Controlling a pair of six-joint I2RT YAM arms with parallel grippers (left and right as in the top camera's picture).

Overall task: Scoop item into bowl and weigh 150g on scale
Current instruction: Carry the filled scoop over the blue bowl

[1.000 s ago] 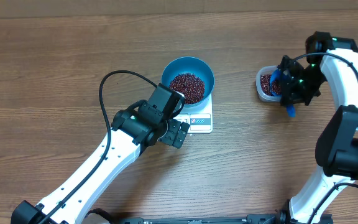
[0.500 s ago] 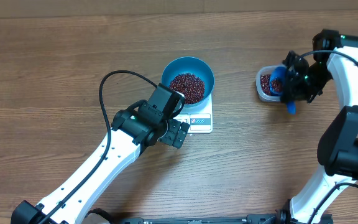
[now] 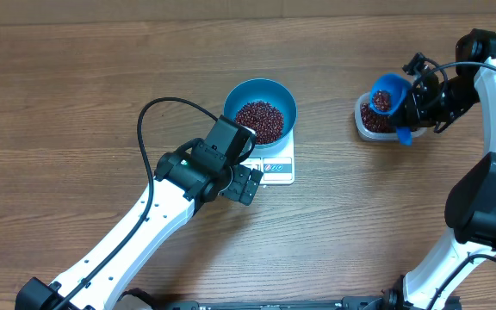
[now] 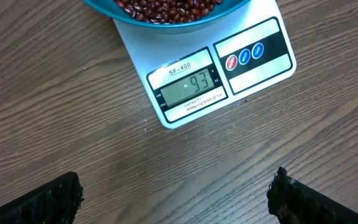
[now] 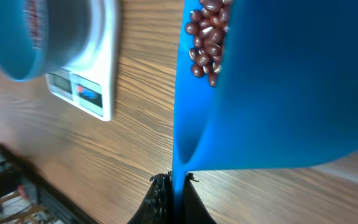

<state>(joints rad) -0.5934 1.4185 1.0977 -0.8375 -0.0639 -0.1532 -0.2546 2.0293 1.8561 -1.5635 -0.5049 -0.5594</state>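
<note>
The right gripper point(image 5: 173, 194) clamps the blue scoop point(image 5: 278, 93), beans point(image 5: 207, 31) inside, over the clear tub point(image 3: 362, 127) well right of the scale point(image 4: 260, 68). A tilt in transit would spill them — a full dump could overshoot the target in the blue bowl point(image 3: 261, 89) on the scale. The left gripper point(image 4: 176, 199) hovers just beside the scale, jaws apart.

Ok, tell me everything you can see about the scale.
The scale is a flat, white, plastic-looking square lying level on the wooden table. Along one edge sit a grey display reading 93, marked SF-400, and a black strip with three round buttons, one red and two blue. The blue bowl of beans stands on its platform, covering most of it. The open left gripper hovers beside the display edge, not touching.
</note>
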